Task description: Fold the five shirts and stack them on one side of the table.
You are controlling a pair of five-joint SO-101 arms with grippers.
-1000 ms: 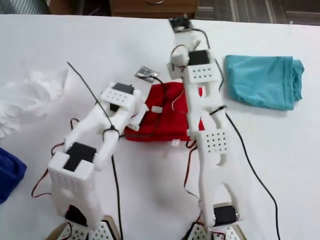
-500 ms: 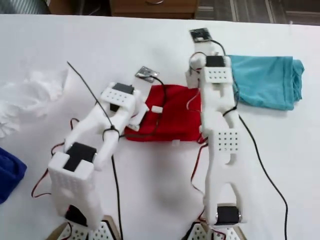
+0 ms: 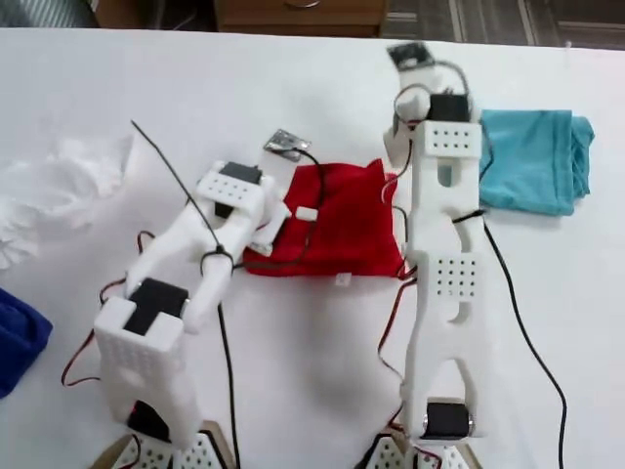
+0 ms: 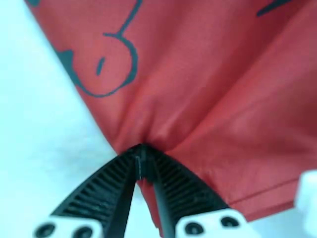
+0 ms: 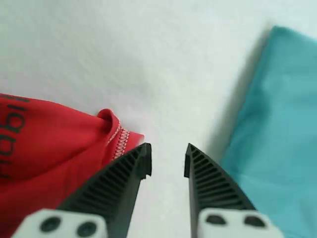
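One red shirt (image 3: 347, 234) in left tool (image 4: 140, 157)

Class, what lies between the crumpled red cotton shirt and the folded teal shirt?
Bare white table, as the right wrist view shows; the open right gripper hangs above it.

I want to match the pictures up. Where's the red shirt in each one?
High view: the red shirt lies mid-table, between the two arms.
Left wrist view: red shirt close up, edge pinched in the shut left gripper.
Right wrist view: its corner lies beside the open right gripper.
Shared landmark: the teal shirt, past the red one in the high and right wrist views.
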